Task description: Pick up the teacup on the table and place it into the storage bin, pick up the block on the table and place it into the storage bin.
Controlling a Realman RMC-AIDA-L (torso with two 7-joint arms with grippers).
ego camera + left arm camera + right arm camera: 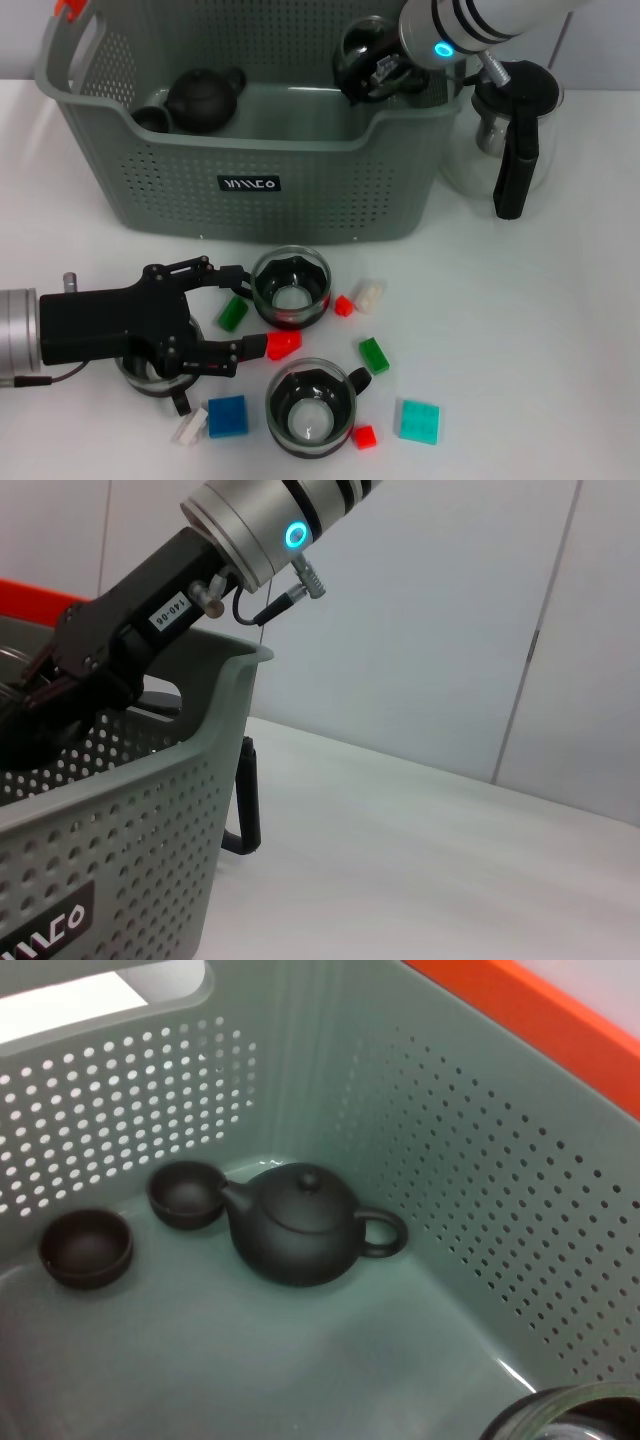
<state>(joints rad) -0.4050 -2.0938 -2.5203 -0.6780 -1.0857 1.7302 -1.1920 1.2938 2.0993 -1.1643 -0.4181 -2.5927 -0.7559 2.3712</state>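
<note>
Head view: the right gripper holds a glass cup over the storage bin; the left gripper is spread beside a teacup.
The right wrist view shows the bin floor below: a teapot and two small cups. Blocks lie around the left gripper on the table.

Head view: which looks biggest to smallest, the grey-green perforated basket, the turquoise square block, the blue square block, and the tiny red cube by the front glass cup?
1. Grey-green perforated basket, by far.
2. Turquoise square block and blue square block: they look about alike, so I won't rank them.
3. Tiny red cube.
</note>
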